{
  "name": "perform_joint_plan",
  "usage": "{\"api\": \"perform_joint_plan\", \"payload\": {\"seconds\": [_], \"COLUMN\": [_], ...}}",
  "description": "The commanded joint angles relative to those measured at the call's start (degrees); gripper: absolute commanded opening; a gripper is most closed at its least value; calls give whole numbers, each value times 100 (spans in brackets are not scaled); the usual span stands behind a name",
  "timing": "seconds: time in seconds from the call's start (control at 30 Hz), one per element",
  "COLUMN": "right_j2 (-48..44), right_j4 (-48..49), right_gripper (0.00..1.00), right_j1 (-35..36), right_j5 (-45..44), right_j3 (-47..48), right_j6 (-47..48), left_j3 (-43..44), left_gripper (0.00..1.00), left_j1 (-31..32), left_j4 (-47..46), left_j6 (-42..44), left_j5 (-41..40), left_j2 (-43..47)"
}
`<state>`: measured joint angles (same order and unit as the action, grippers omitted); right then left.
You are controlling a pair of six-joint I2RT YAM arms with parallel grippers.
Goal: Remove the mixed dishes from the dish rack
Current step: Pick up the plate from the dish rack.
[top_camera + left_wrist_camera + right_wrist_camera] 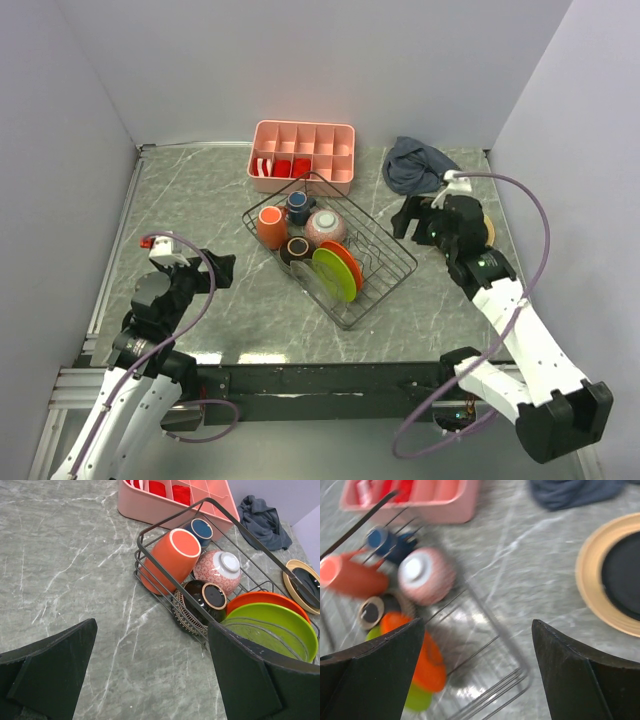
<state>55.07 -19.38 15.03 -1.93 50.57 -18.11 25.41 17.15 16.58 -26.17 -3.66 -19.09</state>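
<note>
My left gripper (155,675) and right gripper (477,670) both gape wide, holding nothing.
Open table (75,555) lies between left gripper and dish rack (365,222) rim; tan plate (592,580) sits outside it.

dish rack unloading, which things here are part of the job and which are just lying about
Part of the job: dish rack; in it the orange mug, dark-blue cup, speckled bowl, dark-brown bowl, lime green plate, orange-red plate; tan plate, lying outside the rack.
Just lying about: pink tray with red-and-white items; dark grey cloth.
</note>
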Motion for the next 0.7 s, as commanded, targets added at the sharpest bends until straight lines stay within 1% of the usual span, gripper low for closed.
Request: {"api": "perform_joint_plan", "payload": {"seconds": [0.0, 0.03, 0.2, 0.23, 0.37, 0.47, 0.67], "right_j2": [-268, -269, -93, -41, 284, 512, 1022], "right_j4": [-312, -330, -391, -383, -392, -330, -365], "right_gripper": [94, 93, 89, 88, 84, 81, 68], "right_j1": [527, 763, 1423, 1650, 2143, 2433, 2760], "right_j5": [149, 149, 71, -17, -272, -482, -799], "right_j3": [59, 59, 120, 146, 155, 182, 392], "right_j6": [255, 273, 308, 308, 282, 273, 404], "left_j3": [193, 193, 201, 201, 210, 219, 219], "left_gripper": [99, 100, 99, 99, 99, 100, 99], "left_j1": [52, 61, 105, 105, 122, 122, 131], "left_j4": [-278, -269, -260, -260, -243, -225, -225], "left_j6": [77, 86, 69, 69, 68, 60, 60], "left_j5": [111, 111, 111, 111, 102, 94, 85], "left_j2": [-103, -130, -191, -200, -192, -200, -174]}}
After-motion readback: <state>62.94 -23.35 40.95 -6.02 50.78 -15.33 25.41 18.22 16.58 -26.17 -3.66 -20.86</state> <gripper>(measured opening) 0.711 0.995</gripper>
